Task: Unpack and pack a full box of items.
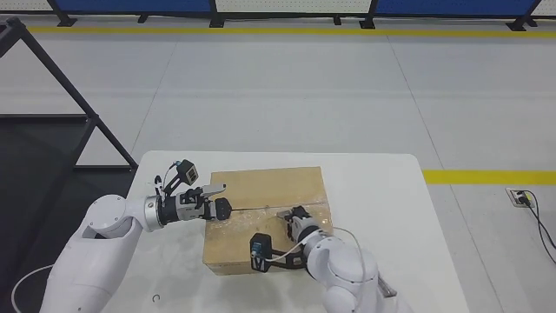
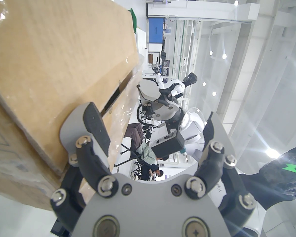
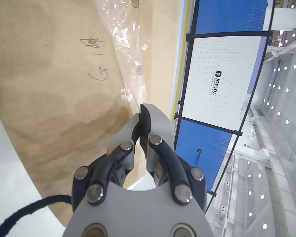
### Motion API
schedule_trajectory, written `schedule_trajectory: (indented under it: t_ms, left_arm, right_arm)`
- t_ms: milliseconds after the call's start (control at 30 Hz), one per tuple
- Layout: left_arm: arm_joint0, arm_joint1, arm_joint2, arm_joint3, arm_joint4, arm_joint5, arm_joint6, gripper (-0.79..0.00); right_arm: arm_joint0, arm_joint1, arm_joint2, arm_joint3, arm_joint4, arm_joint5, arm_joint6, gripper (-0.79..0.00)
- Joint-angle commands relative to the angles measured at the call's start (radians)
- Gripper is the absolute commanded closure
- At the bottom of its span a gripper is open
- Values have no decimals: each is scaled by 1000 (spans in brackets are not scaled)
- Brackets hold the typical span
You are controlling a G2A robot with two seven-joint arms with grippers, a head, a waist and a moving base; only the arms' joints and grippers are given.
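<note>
The right gripper (image 3: 143, 115) is held at the box (image 1: 261, 187) lid, jaws pressed together by the crinkled tape (image 3: 123, 38) — pen marks (image 3: 95, 57) are picked out beside it by the wrist view. At the box's left edge the left gripper (image 2: 151, 114) is set, jaws spread wide. One box, one tape strip — the table (image 1: 382, 226) is seen running wider on the right.

closed cardboard box (image 1: 261, 187) sat on white desk (image 1: 382, 217); left end effector (image 1: 222, 210) at its side edge, right end effector (image 1: 291, 218) over its top.
</note>
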Motion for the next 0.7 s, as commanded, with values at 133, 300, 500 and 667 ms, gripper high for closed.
schedule_trajectory:
  t_ms: [133,300,500,667]
  left_arm:
    - [0,0,0,0,0,0,0,-785]
    - [0,0,0,0,0,0,0,-785]
    - [0,0,0,0,0,0,0,-785]
    - [6,0,-1,-7,-1,0,15,-785]
  right_arm:
    - [-8,0,18,4,11,52,-20,0]
    - [-7,-1,26,9,24,63,-22,0]
    - [-15,-4,52,8,72,103,-21,0]
    - [-20,-8,80,13,137,142,-25,0]
